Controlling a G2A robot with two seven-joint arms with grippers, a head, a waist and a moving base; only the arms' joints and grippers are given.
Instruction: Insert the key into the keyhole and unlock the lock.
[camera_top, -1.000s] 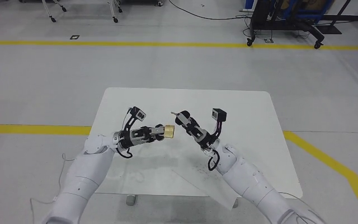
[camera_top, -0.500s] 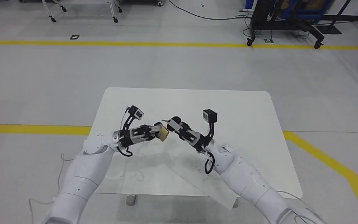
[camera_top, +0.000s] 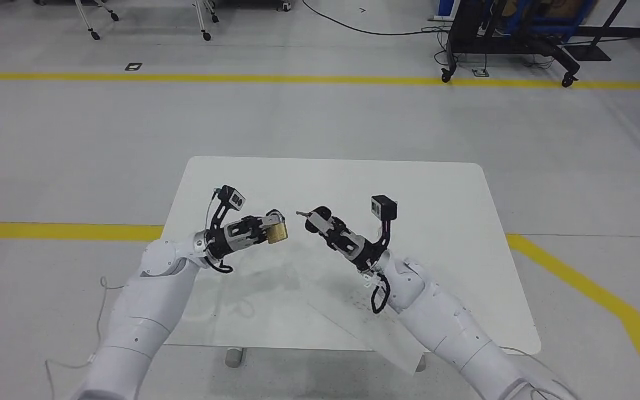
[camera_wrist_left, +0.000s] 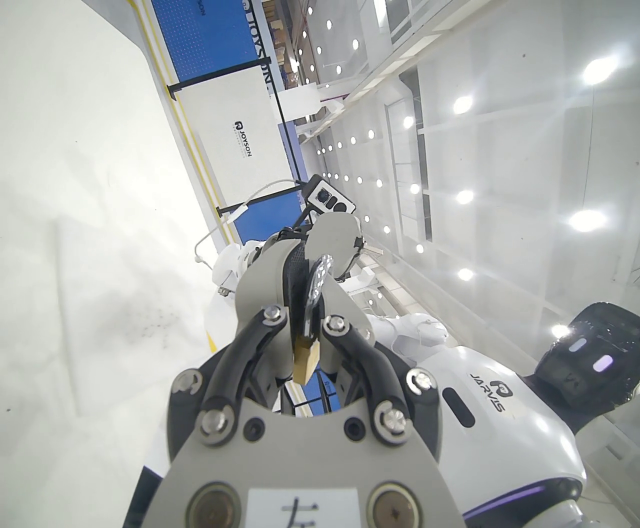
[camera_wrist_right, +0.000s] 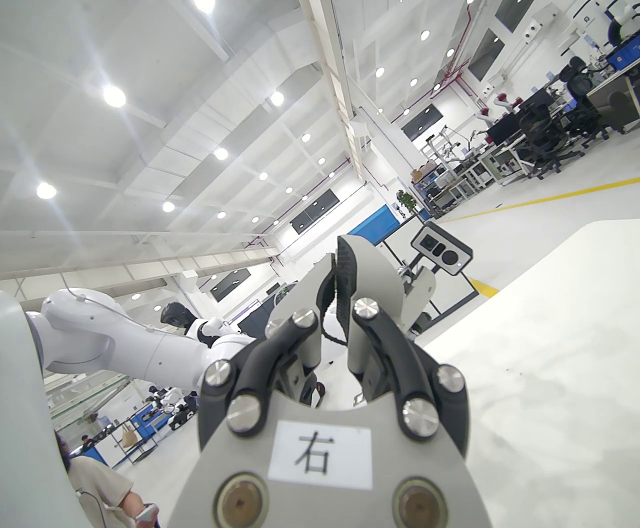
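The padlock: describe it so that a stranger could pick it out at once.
Over the left half of the white rectangular table, the left pincer is shut on a small brass-coloured metal padlock with a silver shackle. It is the only golden thing there; the right pincer facing it holds just a thin silver key.
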